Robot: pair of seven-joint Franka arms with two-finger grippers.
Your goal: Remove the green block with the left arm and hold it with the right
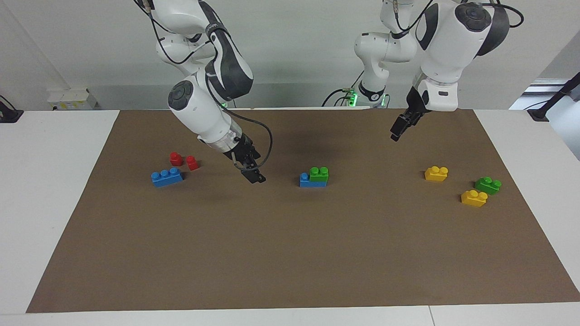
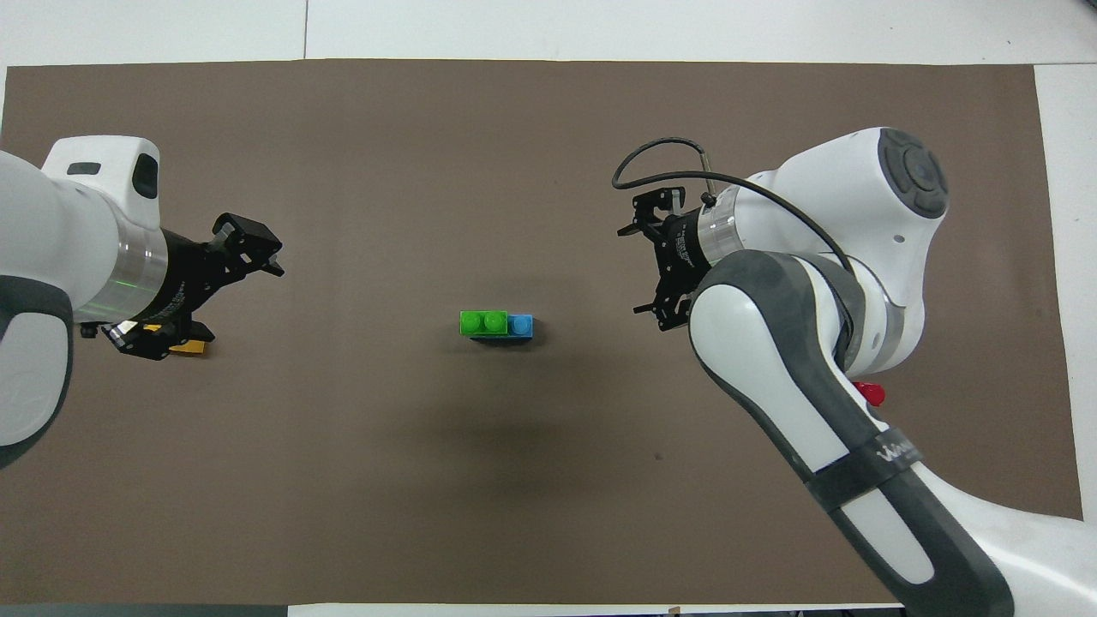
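The green block (image 1: 319, 174) is a lime-green two-stud brick sitting on a blue brick (image 1: 306, 181) in the middle of the brown mat (image 1: 290, 253). The stack also shows in the overhead view, the green block (image 2: 483, 322) beside the blue brick's bare stud (image 2: 520, 326). My right gripper (image 1: 253, 175) is raised over bare mat beside the stack, toward the right arm's end, and holds nothing; it also shows in the overhead view (image 2: 641, 267). My left gripper (image 1: 398, 132) is raised over bare mat toward the left arm's end, holds nothing, and also shows in the overhead view (image 2: 261, 253).
A long blue brick (image 1: 167, 176) and two red pieces (image 1: 176, 158) (image 1: 192, 163) lie toward the right arm's end. Two yellow bricks (image 1: 436, 173) (image 1: 474, 198) and a darker green brick (image 1: 488, 184) lie toward the left arm's end.
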